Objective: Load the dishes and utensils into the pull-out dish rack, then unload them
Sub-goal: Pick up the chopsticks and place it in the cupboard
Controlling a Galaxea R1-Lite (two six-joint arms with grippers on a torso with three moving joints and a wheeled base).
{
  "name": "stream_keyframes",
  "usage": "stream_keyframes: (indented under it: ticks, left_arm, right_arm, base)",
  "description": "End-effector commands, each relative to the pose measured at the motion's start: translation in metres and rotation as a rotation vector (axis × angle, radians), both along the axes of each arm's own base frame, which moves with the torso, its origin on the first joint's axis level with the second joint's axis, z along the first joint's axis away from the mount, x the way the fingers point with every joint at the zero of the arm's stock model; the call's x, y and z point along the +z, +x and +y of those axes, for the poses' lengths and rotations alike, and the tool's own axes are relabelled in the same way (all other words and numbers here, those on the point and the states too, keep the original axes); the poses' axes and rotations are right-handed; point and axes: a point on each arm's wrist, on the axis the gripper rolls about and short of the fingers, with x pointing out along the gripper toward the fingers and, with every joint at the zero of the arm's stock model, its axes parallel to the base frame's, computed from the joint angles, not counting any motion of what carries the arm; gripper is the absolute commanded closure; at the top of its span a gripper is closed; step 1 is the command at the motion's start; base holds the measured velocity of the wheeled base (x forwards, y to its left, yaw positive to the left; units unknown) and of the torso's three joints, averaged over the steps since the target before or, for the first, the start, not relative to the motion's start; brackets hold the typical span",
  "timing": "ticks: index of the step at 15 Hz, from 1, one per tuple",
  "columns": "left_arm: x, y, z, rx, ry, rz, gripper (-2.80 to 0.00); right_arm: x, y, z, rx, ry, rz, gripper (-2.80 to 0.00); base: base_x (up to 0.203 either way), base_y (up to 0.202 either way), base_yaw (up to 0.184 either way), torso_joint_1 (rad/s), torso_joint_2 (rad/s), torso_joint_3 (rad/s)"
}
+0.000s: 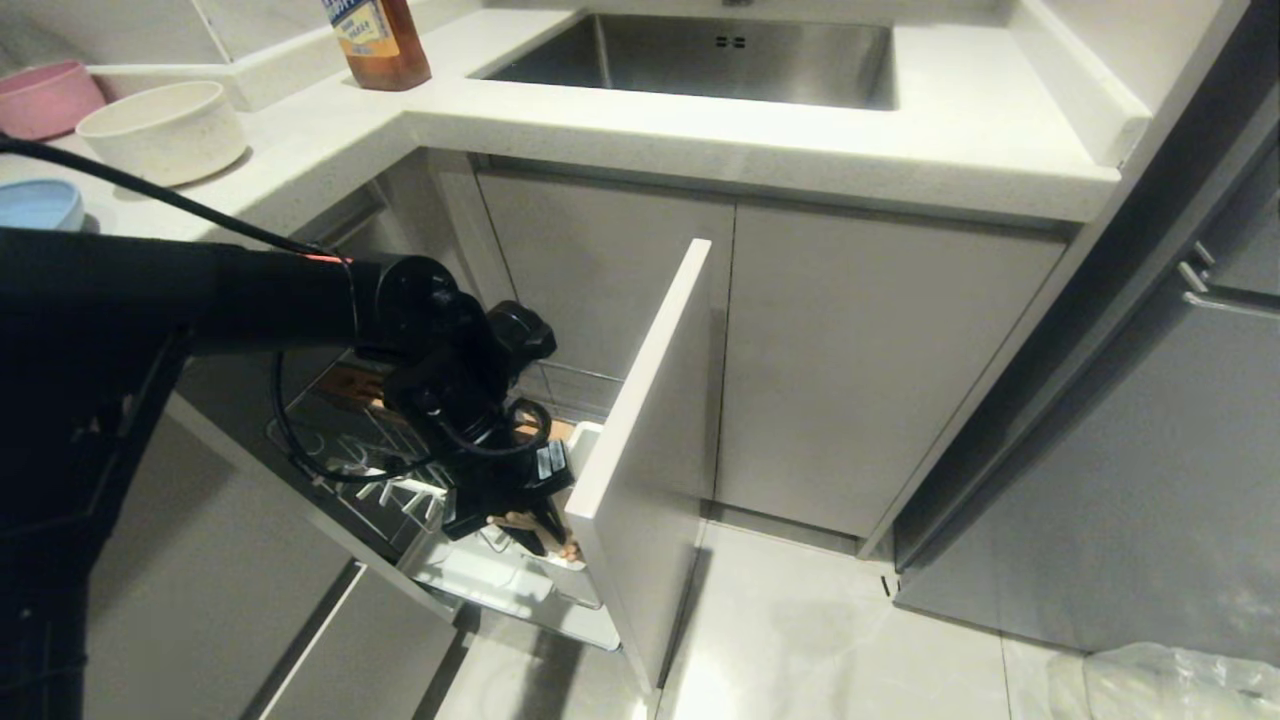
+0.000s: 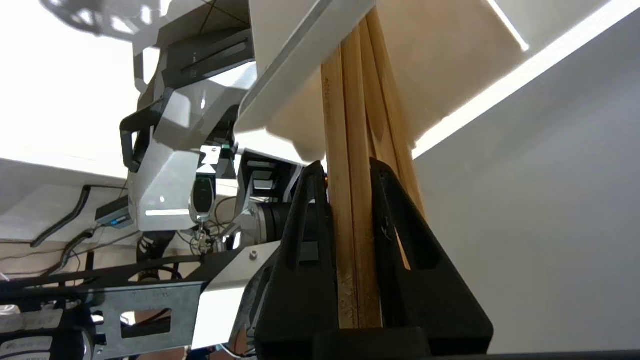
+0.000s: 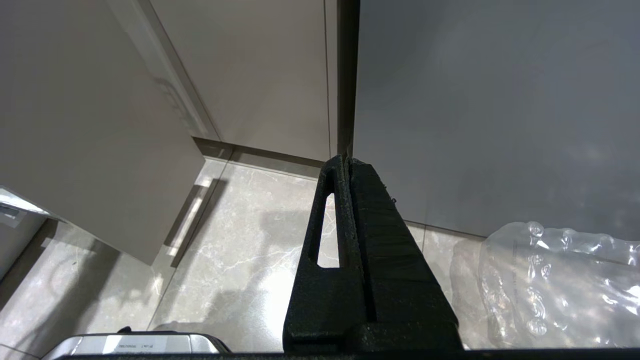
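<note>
My left gripper (image 1: 520,522) reaches down into the pull-out dish rack (image 1: 340,455), right behind its pale grey drawer front (image 1: 650,430). It is shut on several light-wood chopsticks (image 2: 352,225), whose far ends stand inside the white utensil cup (image 2: 440,65). In the left wrist view both black fingers (image 2: 305,210) press the sticks from either side. A cream speckled bowl (image 1: 165,130) and a light-blue plate (image 1: 40,205) sit on the counter at the far left. My right gripper (image 3: 348,159) hangs shut over the floor, holding nothing.
A pink bowl (image 1: 45,95) and an amber bottle (image 1: 380,40) stand on the counter, beside the steel sink (image 1: 700,55). Bare floor shows under the rack. A steel appliance (image 1: 1150,450) and a plastic bag (image 1: 1170,680) are on the right.
</note>
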Motion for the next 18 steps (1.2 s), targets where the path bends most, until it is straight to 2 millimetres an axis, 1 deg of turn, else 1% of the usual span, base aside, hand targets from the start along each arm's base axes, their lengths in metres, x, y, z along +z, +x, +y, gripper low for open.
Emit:
stream_keyframes:
  ticks: [1,5,10,11,14,17,18]
  left_arm:
    - [-0.005,0.003,0.000,0.008,0.003,0.012,0.00]
    - [-0.008,0.006,0.001,0.012,0.002,0.013,0.00]
    - [-0.006,0.004,0.001,0.007,0.002,0.010,0.00]
    - [-0.006,0.004,0.001,0.003,0.003,0.010,-2.80]
    - [-0.004,0.004,0.001,0.004,0.002,0.004,-2.80]
    - [0.007,0.000,0.003,0.006,-0.010,-0.023,-2.80]
    - [0.014,-0.003,0.005,0.007,-0.018,-0.039,-2.80]
  right_arm:
    - [0.000,0.000,0.000,0.000,0.000,0.001,0.00]
    - [0.000,0.000,0.000,0.000,0.000,0.001,0.00]
    - [0.000,0.000,0.000,0.000,0.000,0.001,0.00]
    - [0.000,0.000,0.000,0.000,0.000,0.001,0.00]
    - [0.000,0.000,0.000,0.000,0.000,0.001,0.00]
    - [0.000,0.000,0.000,0.000,0.000,0.001,0.00]
    - [0.000,0.000,0.000,0.000,0.000,0.001,0.00]
  base:
    - [0.000,0.000,0.000,0.000,0.00,0.000]
    - [0.000,0.000,0.000,0.000,0.00,0.000]
    - [0.000,0.000,0.000,0.000,0.00,0.000]
    - [0.000,0.000,0.000,0.000,0.00,0.000]
    - [0.000,0.000,0.000,0.000,0.00,0.000]
    - [0.000,0.000,0.000,0.000,0.00,0.000]
    - [0.000,0.000,0.000,0.000,0.00,0.000]
